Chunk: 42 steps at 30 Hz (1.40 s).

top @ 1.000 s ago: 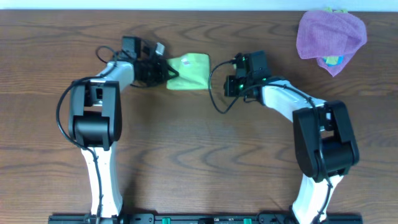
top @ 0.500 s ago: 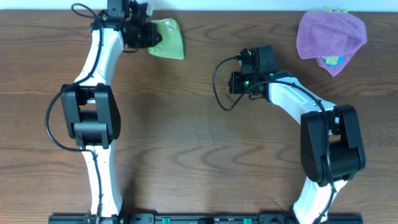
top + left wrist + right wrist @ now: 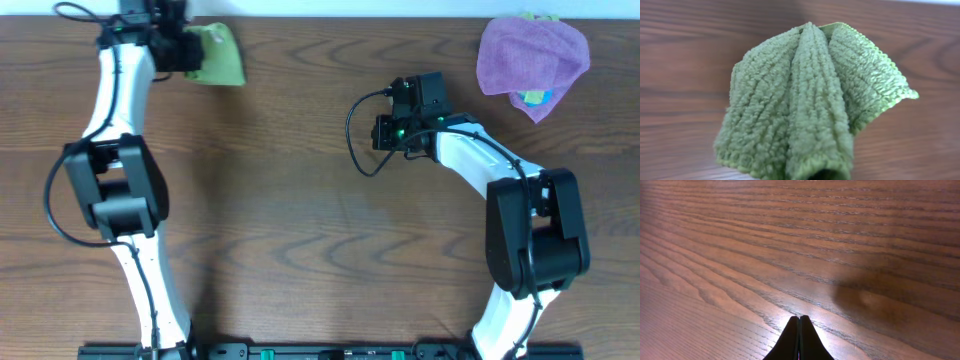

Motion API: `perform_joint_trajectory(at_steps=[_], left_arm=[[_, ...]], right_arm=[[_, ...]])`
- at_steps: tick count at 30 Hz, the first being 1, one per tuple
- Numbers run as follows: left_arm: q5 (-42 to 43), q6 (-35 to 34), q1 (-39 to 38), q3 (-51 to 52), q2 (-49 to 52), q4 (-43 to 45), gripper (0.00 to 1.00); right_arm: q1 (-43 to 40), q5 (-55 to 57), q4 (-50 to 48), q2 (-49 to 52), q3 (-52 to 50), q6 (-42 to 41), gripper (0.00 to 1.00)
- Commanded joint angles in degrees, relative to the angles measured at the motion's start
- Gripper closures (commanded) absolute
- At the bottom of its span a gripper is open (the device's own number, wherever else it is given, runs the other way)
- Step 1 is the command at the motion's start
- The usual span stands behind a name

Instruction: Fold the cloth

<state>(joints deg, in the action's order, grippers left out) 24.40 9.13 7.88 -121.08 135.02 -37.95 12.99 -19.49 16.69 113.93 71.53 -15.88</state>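
Where your left arm reaches to the far left corner of the table (image 3: 300,250), the left gripper (image 3: 183,50) is clamped on one edge of the cloth (image 3: 220,57). From the left wrist, the lime-green fabric appears bunched into ridges that converge toward the top of the view. You cannot tell whether its free end touches the wood. Your right gripper (image 3: 799,320) is pinched together on nothing, over bare wood at centre-right. A purple cloth (image 3: 530,55) lies at the far right corner.
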Motion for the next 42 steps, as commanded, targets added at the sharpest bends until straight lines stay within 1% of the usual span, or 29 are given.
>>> perform_joint_trajectory(at_steps=[1,10,14,24,36,37,38,39,40,41,42], left_arm=[[-1.1,2.6,2.1,-1.5,0.3,1.4,0.94],[-1.0,5.5,6.5,-1.4,2.0,7.2,0.94],[-1.0,5.4,7.5,-1.4,4.1,11.2,0.94],[-2.2,5.5,9.7,-1.4,7.4,16.3,0.95],[-2.6,5.5,11.7,-1.4,11.9,25.6,0.95],[-2.6,5.5,11.7,-1.4,12.2,26.2,0.94],[-2.8,5.4,11.7,-1.4,12.4,26.7,0.88],[-3.6,5.4,11.7,-1.4,12.7,27.4,0.76],[-5.5,4.9,11.7,-1.4,12.8,28.0,0.60],[-6.8,4.7,11.7,-1.4,12.8,28.3,0.57],[-8.2,4.7,11.7,-1.4,12.8,28.4,0.48]], right_arm=[[-0.3,0.8,0.2,-1.2,0.9,0.9,0.98],[-0.3,1.4,0.7,-1.2,0.9,0.7,0.99],[-0.4,2.2,0.7,-1.2,0.9,-0.4,0.99],[-1.9,2.1,0.7,-1.2,0.9,-3.9,0.98],[-2.5,2.1,1.0,-1.2,2.3,-6.4,0.98],[-2.5,2.1,1.2,-1.2,2.7,-6.4,0.98],[-2.5,2.1,1.5,-1.2,3.1,-6.4,0.98],[-2.5,2.1,1.9,-1.2,3.6,-6.4,0.99],[-2.5,2.1,2.3,-1.2,4.2,-6.4,0.99],[-2.5,2.1,2.5,-1.2,4.5,-6.4,0.98],[-2.5,2.1,2.6,-1.2,4.7,-6.4,0.98]])
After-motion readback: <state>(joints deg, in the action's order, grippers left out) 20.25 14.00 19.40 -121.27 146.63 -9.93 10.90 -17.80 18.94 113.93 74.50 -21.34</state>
